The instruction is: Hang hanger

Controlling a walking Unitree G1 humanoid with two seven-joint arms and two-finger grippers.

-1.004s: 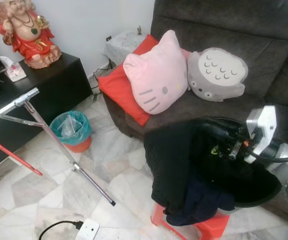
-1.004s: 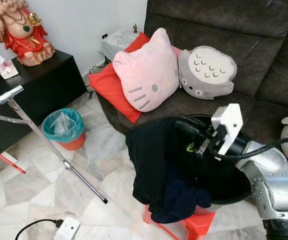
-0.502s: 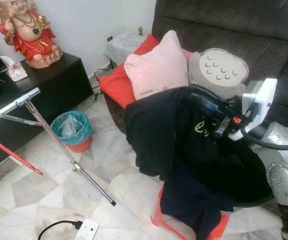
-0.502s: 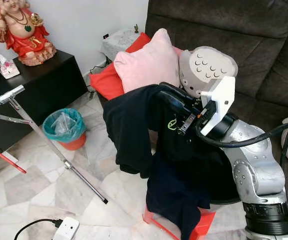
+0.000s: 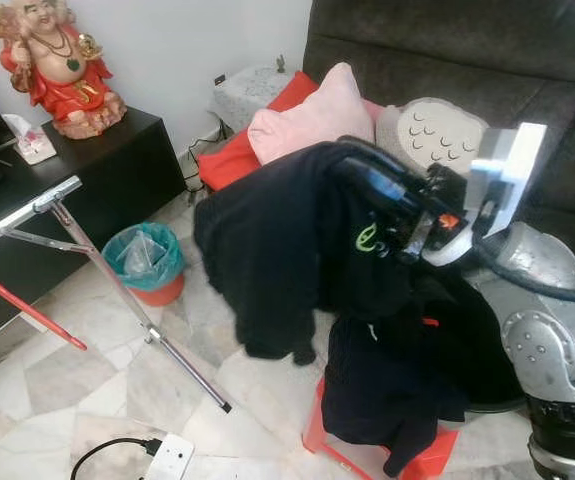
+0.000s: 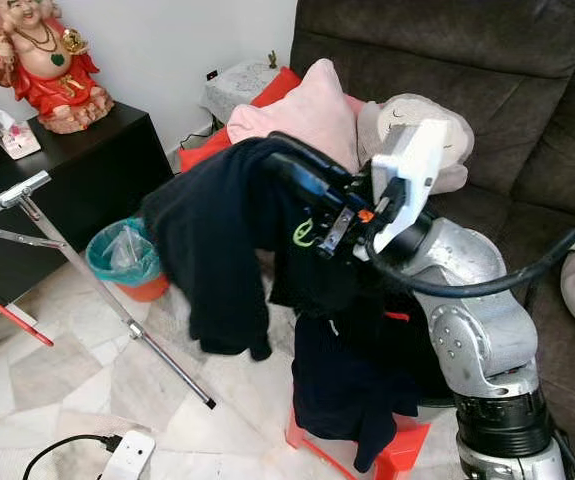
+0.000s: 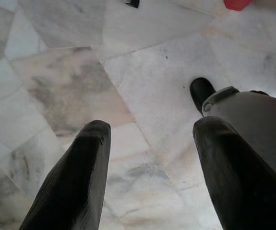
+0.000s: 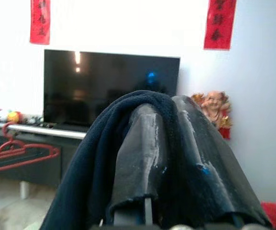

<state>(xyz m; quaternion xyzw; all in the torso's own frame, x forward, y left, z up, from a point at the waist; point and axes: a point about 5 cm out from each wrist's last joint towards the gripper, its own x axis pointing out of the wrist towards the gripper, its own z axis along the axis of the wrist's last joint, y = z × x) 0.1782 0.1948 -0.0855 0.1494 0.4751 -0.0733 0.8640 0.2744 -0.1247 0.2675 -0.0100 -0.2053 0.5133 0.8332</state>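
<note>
The right gripper (image 6: 292,170) is clenched on a black garment (image 6: 222,245), held up in front of the sofa (image 6: 487,60), above a red stool (image 6: 392,450) (more dark clothes heaped there). A red hanger (image 8: 22,149) hangs on the rack rail (image 8: 42,130) before the black cabinet. The left gripper (image 7: 150,172) hangs spread over the floor.

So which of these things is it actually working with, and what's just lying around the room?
Part of the job:
right gripper, shut on the dark garment
silver rail
red hanger on it

Just lying about:
pink cushion
grey cushion
teal bin
statue
red stool
</note>
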